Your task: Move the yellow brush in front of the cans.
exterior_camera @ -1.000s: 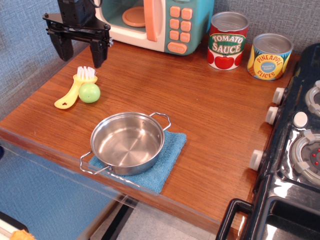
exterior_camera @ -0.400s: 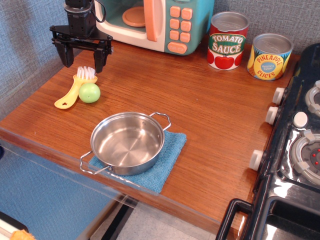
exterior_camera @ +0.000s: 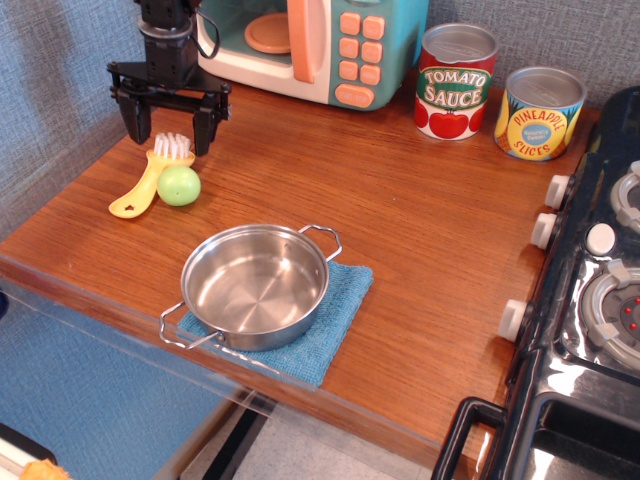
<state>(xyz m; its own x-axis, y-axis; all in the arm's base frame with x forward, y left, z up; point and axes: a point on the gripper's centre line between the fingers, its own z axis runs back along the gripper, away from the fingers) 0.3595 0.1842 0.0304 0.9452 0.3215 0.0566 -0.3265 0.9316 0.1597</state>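
A: Change since a second ago: the gripper has dropped and shifted slightly right. It now hangs directly over the bristle end of the brush.

B: Jaw state?

A: Spread wide, one finger on each side of the white bristles, nothing between them. Whether the tips touch the table cannot be told from this view.

B: Brush position?

A: Unchanged. Flat on the table near its left edge, handle pointing toward the front-left, bristles toward the microwave. The green ball sits just beside the handle on the right, apparently touching it.

B: Cans?

A: Both at the back right, well apart from the brush. Tomato can on the left, pineapple can just beside it on the right, both upright.

B: Other items?

A: Steel pan on a blue cloth near the front edge. Toy stove at right.
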